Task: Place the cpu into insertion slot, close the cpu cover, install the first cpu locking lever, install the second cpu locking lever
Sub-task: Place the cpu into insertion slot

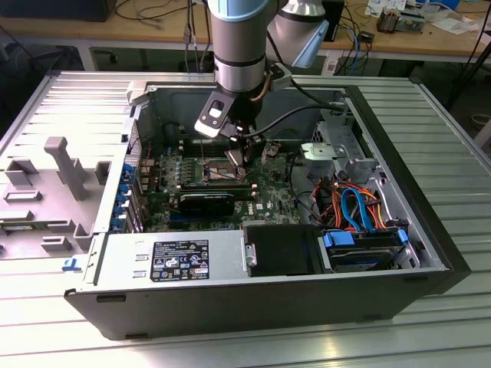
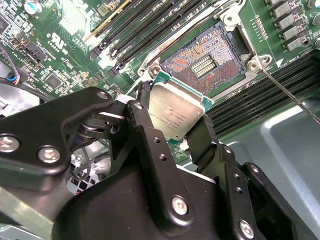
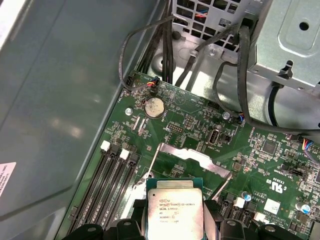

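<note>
My gripper is shut on the cpu, a small square chip with a dull silver top and green edge, gripped by two opposite sides. The chip hangs tilted a little above and beside the insertion slot, whose dark pin field lies bare inside its silver rim. In the first wrist view the cpu sits between the black fingers, and the cpu cover, a thin silver frame, stands swung up behind it. A thin locking lever sticks out past the socket. In the exterior view the gripper is low inside the case over the socket.
Long black memory slots flank the socket. A black fan shroud lies just in front of it, with the power supply nearer the front. A drive cage and coloured cables are at the exterior view's right. Case walls surround the board.
</note>
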Available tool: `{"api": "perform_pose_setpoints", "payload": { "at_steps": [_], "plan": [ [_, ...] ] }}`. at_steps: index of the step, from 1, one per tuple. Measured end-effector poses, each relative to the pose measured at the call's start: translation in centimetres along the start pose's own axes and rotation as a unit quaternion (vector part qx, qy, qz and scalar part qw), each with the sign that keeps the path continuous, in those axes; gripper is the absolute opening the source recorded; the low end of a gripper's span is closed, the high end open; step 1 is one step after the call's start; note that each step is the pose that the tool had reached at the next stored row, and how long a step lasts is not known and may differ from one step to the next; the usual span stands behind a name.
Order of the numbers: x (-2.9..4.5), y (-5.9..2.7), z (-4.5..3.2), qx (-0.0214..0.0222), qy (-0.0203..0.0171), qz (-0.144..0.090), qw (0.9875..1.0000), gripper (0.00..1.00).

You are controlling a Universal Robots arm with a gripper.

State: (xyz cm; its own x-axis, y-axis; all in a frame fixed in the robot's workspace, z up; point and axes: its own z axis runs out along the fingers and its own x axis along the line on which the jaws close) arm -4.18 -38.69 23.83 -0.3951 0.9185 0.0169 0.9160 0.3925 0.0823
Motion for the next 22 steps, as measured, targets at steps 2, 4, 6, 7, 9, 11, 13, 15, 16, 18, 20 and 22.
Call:
{"api": "perform_pose_setpoints", "payload": {
  "at_steps": [2, 4, 6, 7, 9, 11, 13, 15, 16, 18, 20, 22],
  "plan": [
    [0.0, 0.0, 0.01, 0.0, 0.0, 0.001, 1.0, 0.54],
    [0.0, 0.0, 0.03, 0.0, -0.0001, 0.001, 1.0, 0.54],
    [0.0, 0.0, 0.04, 0.0, -0.0002, 0.002, 1.0, 0.54],
    [0.0, 0.0, 0.04, 0.0, -0.0002, 0.002, 1.0, 0.54],
    [0.0, 0.0, 0.05, 0.0, -0.0002, 0.003, 1.0, 0.54],
    [0.0, -0.01, 0.06, 0.0, -0.0003, 0.003, 1.0, 0.54],
    [0.0, -0.01, 0.08, -0.0001, -0.0003, 0.004, 1.0, 0.54],
    [0.0, -0.01, 0.09, -0.0001, -0.0004, 0.005, 1.0, 0.54],
    [0.0, -0.01, 0.09, -0.0001, -0.0005, 0.006, 1.0, 0.54],
    [0.0, -0.01, 0.1, -0.0001, -0.0006, 0.007, 1.0, 0.54],
    [0.0, -0.01, 0.11, -0.0001, -0.0006, 0.007, 1.0, 0.54],
    [0.0, -0.01, 0.13, -0.0001, -0.0007, 0.008, 1.0, 0.54]
  ]
}}
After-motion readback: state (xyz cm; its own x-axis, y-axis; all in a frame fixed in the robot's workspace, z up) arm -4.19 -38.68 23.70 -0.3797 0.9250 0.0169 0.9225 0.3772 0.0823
